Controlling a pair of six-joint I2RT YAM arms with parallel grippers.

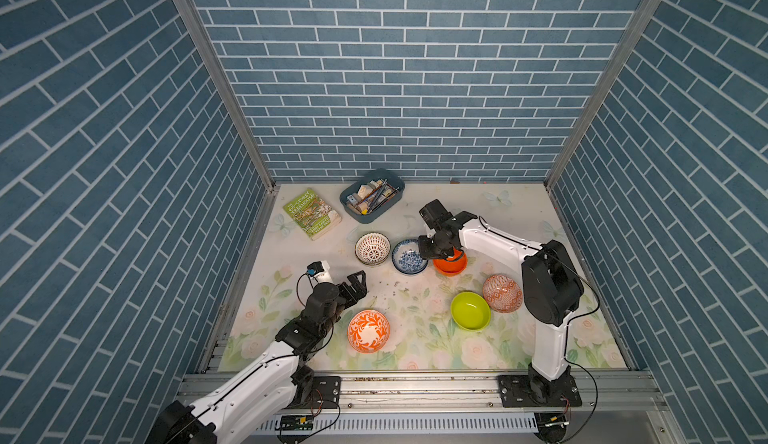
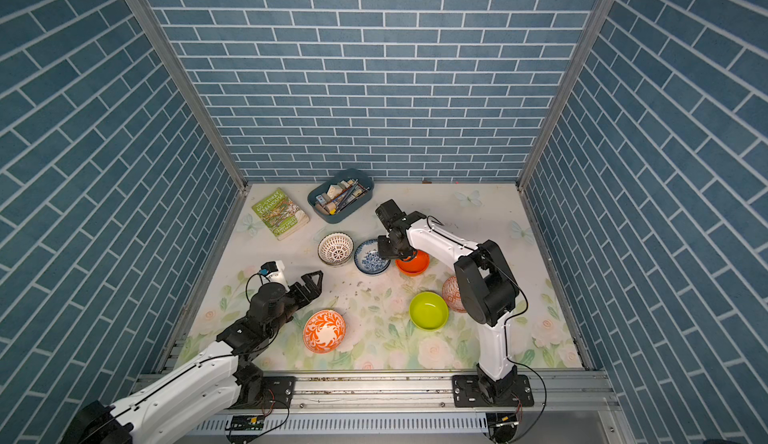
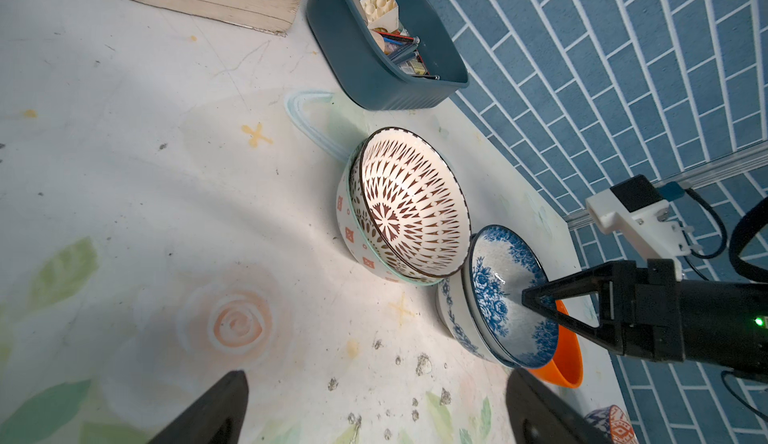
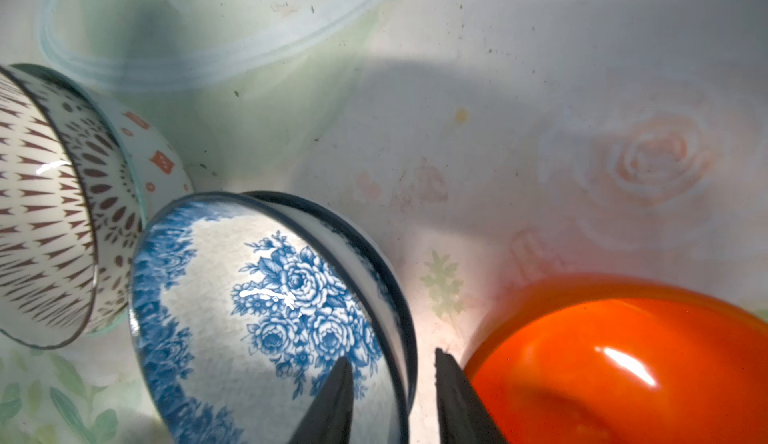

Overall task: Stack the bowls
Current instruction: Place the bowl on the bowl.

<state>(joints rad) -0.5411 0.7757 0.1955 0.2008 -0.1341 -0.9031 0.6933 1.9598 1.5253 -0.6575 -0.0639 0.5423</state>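
Right wrist view: the right jaws stand narrowly parted astride the rim of the upper blue floral bowl (image 4: pixel 270 296). One finger (image 4: pixel 328 413) is inside the bowl and the other is outside it, next to the plain orange bowl (image 4: pixel 623 359). A sliver of gap shows on each side of the rim, so nothing is pinched. That bowl is nested in the lower blue floral bowl (image 3: pixel 451 321).

In both top views this blue pair sits toward the far middle of the surface (image 1: pixel 415 338). The orange bowl is just beside it on the right. Just beside it on the left, the white lattice bowl (image 1: pixel 372 248) is nested in a green-rimmed bowl (image 3: pixel 353 230). The right arm (image 1: pixel 490 238) reaches in from the right over the orange bowl.

Nearer on the right, the lime-green bowl (image 1: pixel 470 311) and the orange diamond-patterned bowl (image 1: pixel 502 293) sit side by side. The orange leaf-patterned bowl (image 1: pixel 368 331) stands alone, near and left of centre.

The left arm (image 1: pixel 324 296) hangs above the surface on the left. The left jaws are spread wide and empty, pointing toward the bowls.

A tray of pencils (image 1: pixel 372 196) and a green book (image 1: pixel 311 213) lie at the far left.
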